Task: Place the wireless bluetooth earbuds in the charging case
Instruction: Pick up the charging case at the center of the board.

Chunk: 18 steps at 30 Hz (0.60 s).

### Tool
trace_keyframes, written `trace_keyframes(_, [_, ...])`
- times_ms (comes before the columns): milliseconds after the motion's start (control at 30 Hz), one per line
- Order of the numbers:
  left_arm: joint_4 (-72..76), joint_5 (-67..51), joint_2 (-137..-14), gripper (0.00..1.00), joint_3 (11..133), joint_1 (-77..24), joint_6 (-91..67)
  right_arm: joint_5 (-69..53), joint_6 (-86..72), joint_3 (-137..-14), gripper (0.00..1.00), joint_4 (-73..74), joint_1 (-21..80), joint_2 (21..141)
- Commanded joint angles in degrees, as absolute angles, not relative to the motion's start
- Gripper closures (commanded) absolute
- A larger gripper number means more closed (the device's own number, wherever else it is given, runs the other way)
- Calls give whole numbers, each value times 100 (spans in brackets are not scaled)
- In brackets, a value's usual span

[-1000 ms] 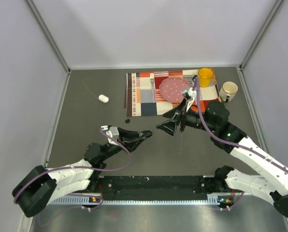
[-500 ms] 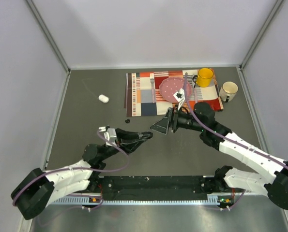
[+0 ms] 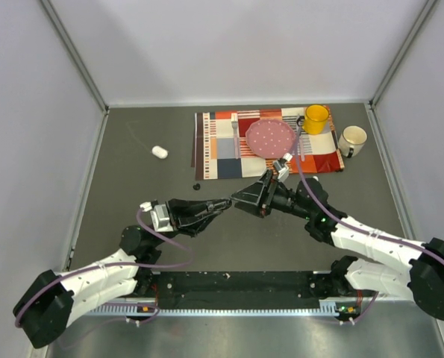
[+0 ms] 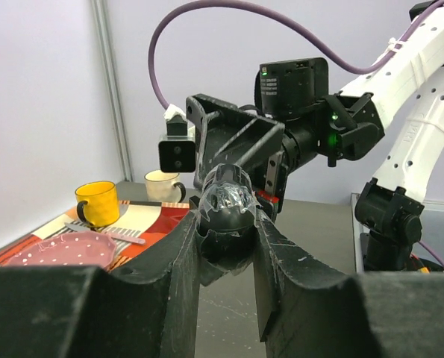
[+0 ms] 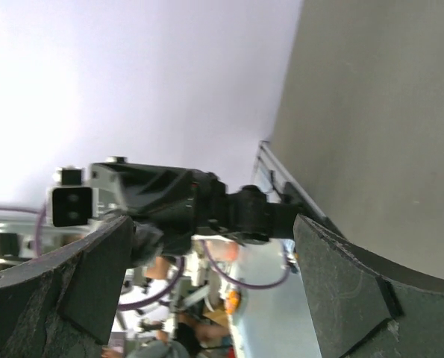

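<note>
My left gripper (image 3: 223,203) is shut on the charging case (image 4: 227,203), a black rounded pod with a glossy clear top, held above the table. My left gripper (image 4: 227,227) grips the pod's lower half from both sides. My right gripper (image 3: 242,199) is open and points straight at the case, a short way off, nothing between its fingers (image 4: 229,134). In the right wrist view my right gripper (image 5: 214,276) frames the left gripper (image 5: 169,201). A tiny black earbud (image 3: 196,186) lies on the table behind the left gripper.
A white oval pod (image 3: 159,152) lies at the far left. A patterned placemat (image 3: 222,149) at the back holds a pink plate (image 3: 270,139) and a fork (image 3: 235,128). A yellow mug (image 3: 316,118) and a white mug (image 3: 351,139) stand at the back right.
My right gripper has swung left and lower, closing in on the left gripper's tip. The left wrist has risen slightly with the case still held.
</note>
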State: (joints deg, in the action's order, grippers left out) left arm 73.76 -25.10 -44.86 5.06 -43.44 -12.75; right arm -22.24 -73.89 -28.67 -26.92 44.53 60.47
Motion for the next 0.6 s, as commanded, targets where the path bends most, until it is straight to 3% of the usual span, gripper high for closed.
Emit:
trace_keyframes(0, [7664, -2540, -4456, 100, 721, -4359, -1125, -1900, -8428, -2655, 13, -4244, 4596, 6038])
trace_keyframes(267, [7594, -2505, -4377, 100, 694, -4351, -1116, -1529, -8640, -2478, 13, -4588, 4763, 5862])
trace_keyframes(567, [7567, -2523, -4500, 100, 721, -4359, -1116, -1670, -8719, -2786, 25, -4772, 4966, 6012])
